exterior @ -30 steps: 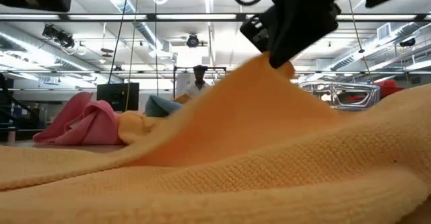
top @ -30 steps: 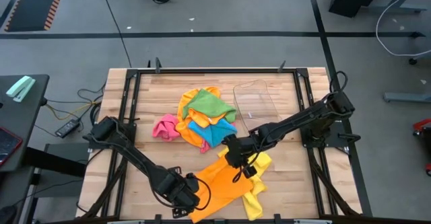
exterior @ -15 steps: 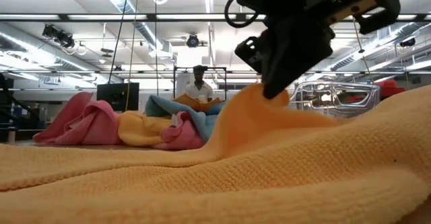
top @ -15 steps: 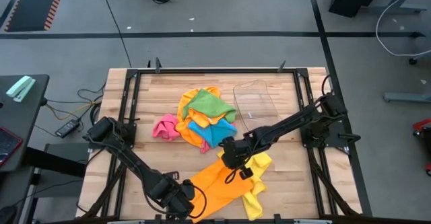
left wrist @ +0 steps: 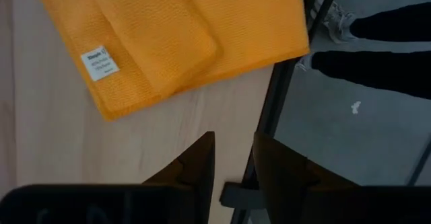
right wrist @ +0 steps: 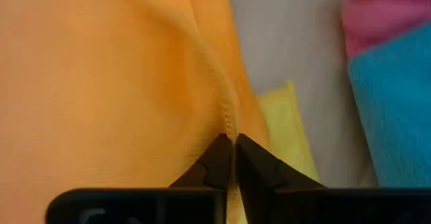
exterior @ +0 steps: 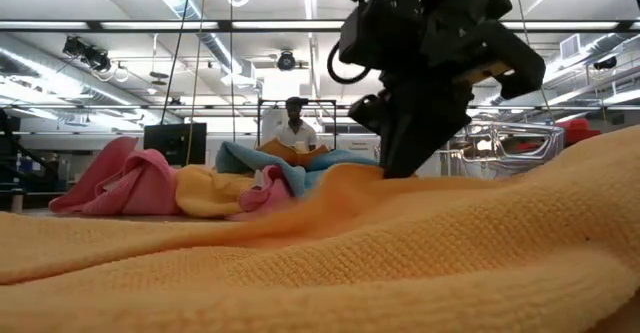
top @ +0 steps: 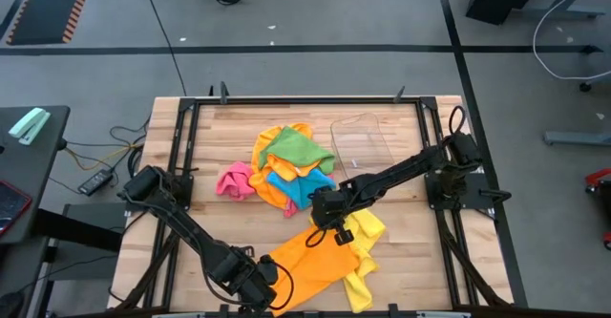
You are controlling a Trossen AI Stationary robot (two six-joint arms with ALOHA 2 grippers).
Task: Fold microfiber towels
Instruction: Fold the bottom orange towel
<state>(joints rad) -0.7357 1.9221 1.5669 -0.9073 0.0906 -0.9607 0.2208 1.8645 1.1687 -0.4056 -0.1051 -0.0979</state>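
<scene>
The wooden counter (top: 210, 156) carries everything, and the largest cloth on it is the orange towel (top: 310, 261), spread flat at the near edge with one side folded over on itself. A yellow towel (top: 368, 230) lies partly under its right side. Toward the middle of the counter sits the pile of towels (top: 286, 170), with green, blue, orange and pink cloths heaped together, and a clear plastic tray (top: 363, 146) stands just beside the pile on its right.

The right end effector (top: 329, 224) is down on the far corner of the orange towel. In the right wrist view its two fingertips (right wrist: 219, 158) stand nearly together, pinching the hemmed edge of the orange cloth, with the yellow, blue and pink cloths showing beyond it. In the low view it presses the raised fold of the orange towel (exterior: 330, 243) close to the counter.

The left end effector (top: 258, 285) sits at the near edge of the counter, just beside the towel's near-left corner. In the left wrist view its fingers (left wrist: 202, 160) stand a little apart with nothing between them, released and clear of the cloth.

A small white label (left wrist: 100, 62) is sewn near the corner of the orange towel; its print is too small to read.
</scene>
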